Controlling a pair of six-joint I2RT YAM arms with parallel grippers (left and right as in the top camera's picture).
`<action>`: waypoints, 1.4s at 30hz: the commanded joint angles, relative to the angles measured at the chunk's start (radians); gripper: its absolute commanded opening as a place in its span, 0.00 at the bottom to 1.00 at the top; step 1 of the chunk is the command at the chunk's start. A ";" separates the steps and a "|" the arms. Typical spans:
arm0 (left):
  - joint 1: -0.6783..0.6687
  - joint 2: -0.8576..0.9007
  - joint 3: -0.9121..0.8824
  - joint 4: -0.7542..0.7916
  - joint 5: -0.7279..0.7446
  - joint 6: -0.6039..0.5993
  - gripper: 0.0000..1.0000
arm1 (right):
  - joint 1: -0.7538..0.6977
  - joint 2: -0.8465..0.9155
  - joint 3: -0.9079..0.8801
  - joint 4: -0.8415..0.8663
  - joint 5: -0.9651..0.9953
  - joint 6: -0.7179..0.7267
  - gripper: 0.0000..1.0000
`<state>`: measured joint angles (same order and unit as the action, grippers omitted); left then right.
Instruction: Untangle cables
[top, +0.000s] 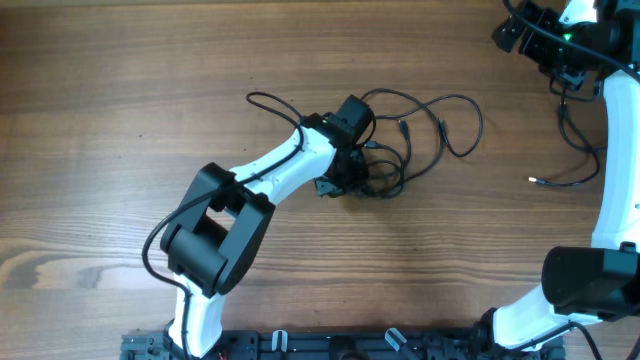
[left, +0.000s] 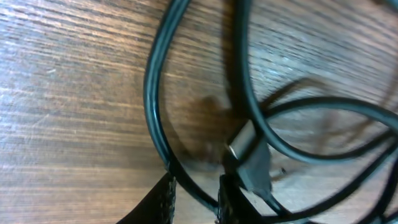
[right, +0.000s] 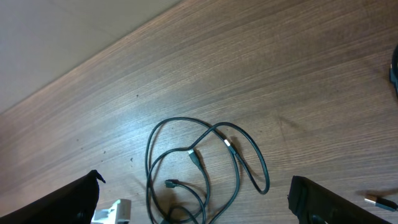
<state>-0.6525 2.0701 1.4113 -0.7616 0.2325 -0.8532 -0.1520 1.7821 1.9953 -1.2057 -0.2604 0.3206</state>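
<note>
The cables (top: 440, 125) lie as a loose tangle of thin black loops at the table's middle. My left gripper (top: 345, 178) is down at the tangle's left end. In the left wrist view its fingers (left: 165, 202) stand close together, and one black strand (left: 193, 191) crosses the narrow gap at my left gripper (left: 196, 202). A plug with a metallic end (left: 245, 140) lies just beyond them. My right gripper (top: 525, 35) hangs high at the far right corner. From there my right gripper (right: 194, 180) is wide open and holds nothing, with the cables (right: 205, 162) far below.
Another thin black cable (top: 585, 165) with a pale tip (top: 532, 180) lies apart at the right, beside the right arm (top: 615, 200). The left arm's white link (top: 290, 165) stretches from the front edge to the tangle. Bare wood surrounds the tangle.
</note>
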 joint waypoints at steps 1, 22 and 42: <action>0.016 0.037 -0.005 0.002 0.003 -0.032 0.24 | 0.001 0.015 -0.008 -0.005 0.012 -0.006 1.00; 0.213 -0.578 -0.004 -0.039 -0.096 0.510 0.04 | 0.147 0.016 -0.008 0.026 -0.172 -0.164 1.00; 0.213 -0.808 -0.004 0.172 0.037 0.505 0.04 | 0.306 0.029 -0.008 0.019 -0.727 -1.025 1.00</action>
<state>-0.4400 1.2755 1.4033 -0.6056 0.1684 -0.3599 0.1135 1.7824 1.9953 -1.2098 -0.9520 -0.5915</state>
